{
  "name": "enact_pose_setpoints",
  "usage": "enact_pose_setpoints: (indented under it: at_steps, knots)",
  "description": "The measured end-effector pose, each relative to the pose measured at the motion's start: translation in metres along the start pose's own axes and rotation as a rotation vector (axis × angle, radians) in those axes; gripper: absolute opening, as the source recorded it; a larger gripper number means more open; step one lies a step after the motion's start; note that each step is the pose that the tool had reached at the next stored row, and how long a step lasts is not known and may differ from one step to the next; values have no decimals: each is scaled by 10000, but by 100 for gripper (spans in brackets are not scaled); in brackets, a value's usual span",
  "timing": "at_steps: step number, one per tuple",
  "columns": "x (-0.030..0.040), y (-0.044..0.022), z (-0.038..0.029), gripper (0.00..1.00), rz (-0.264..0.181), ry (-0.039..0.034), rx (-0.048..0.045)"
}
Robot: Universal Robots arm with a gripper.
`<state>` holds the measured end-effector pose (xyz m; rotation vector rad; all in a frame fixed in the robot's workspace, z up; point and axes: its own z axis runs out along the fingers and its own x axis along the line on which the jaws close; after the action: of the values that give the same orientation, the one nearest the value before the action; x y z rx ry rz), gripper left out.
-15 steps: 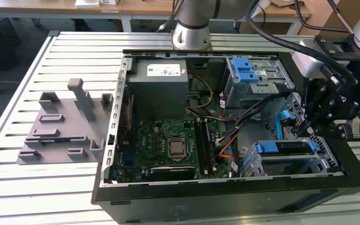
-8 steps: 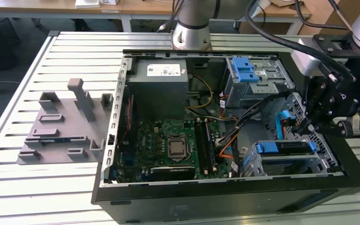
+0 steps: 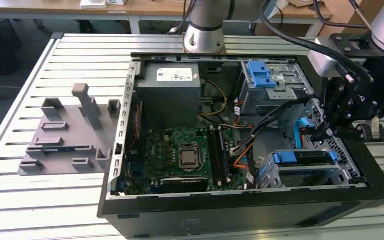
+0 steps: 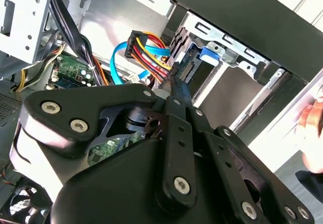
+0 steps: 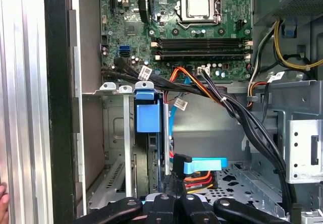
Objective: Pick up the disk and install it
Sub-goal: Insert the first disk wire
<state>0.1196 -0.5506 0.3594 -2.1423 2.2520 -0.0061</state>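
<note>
- An open computer case [image 3: 245, 210] lay on its side on the slatted metal desk [image 3: 58, 200], with the motherboard [image 3: 178, 155] facing up.
- The disk [image 3: 302, 159], with its blue carrier rails, sat upright in the drive cage [image 3: 342, 175] at the case's near corner on the exterior view's right; in the first wrist view its blue tab [image 5: 148, 114] stood between the cage walls.
- The gripper [image 3: 327, 134] hung inside the case just beyond that cage, beside a blue data cable [image 3: 303, 129].
- I could not tell whether the fingers were apart or together; they held nothing I could see.
- A grey moulded fixture [image 3: 68, 135] rested on the desk, well apart on the exterior view's left.
- A hand [image 4: 314, 125] showed outside the case wall in the second wrist view.
</note>
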Motion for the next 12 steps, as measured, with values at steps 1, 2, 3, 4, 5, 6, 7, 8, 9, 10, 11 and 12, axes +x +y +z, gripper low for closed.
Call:
enact_pose_setpoints:
  at_steps: [1,2,3,4,5,6,7,8,9,10,11,12]
  knots:
    - [0,0,0,11,0,0,0]
    - [-1,0,2,11,0,-1,0]
    - [-2,0,3,11,0,-2,0]
    - [-4,0,4,11,0,-1,0]
    - [-7,0,5,11,0,2,0]
    - [-12,1,8,11,0,2,0]
    - [-15,1,12,11,0,0,0]
    - [-19,1,16,11,0,1,0]
    - [-22,1,20,18,0,-1,1]
    - [-26,2,23,18,0,0,0]
    - [-29,2,26,18,0,0,0]
    - [-32,2,29,18,0,-1,0]
